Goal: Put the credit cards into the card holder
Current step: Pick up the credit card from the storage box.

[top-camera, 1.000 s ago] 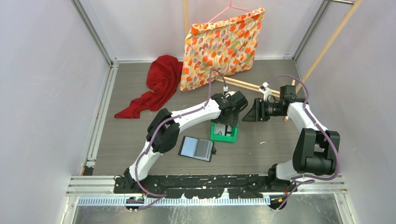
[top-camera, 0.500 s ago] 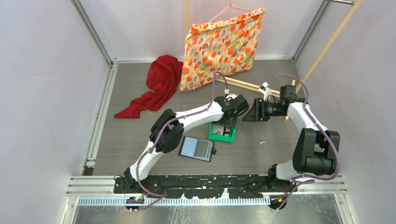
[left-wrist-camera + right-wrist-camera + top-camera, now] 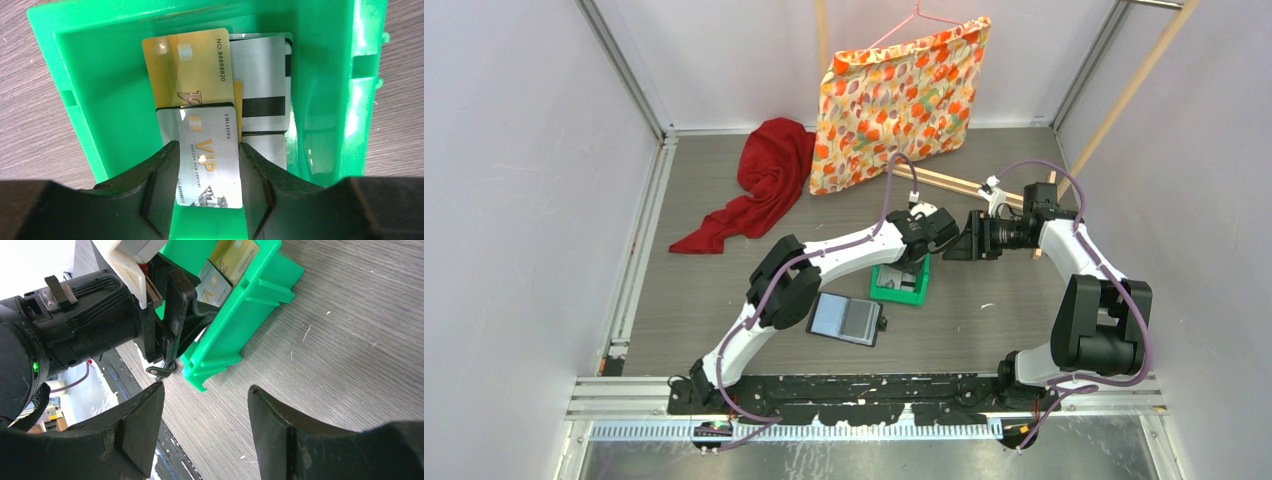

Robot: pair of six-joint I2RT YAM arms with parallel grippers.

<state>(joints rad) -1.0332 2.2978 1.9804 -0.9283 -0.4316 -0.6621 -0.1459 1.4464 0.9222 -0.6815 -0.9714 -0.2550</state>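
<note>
Plainly, the left gripper (image 3: 208, 147) is closing on a silver card (image 3: 210, 175), one finger at each long edge, down in the green tray (image 3: 80, 75). That card overlaps a gold card (image 3: 187, 70). Nearby the right gripper (image 3: 205, 395) hangs open over the table (image 3: 1024, 300), holding nothing. The holder (image 3: 846, 319) lies open just beside the tray.

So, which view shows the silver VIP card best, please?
The left wrist view: the silver VIP card sits face up between the left fingers. The right wrist view shows only its corner inside the green tray; the top view cannot resolve it.
</note>
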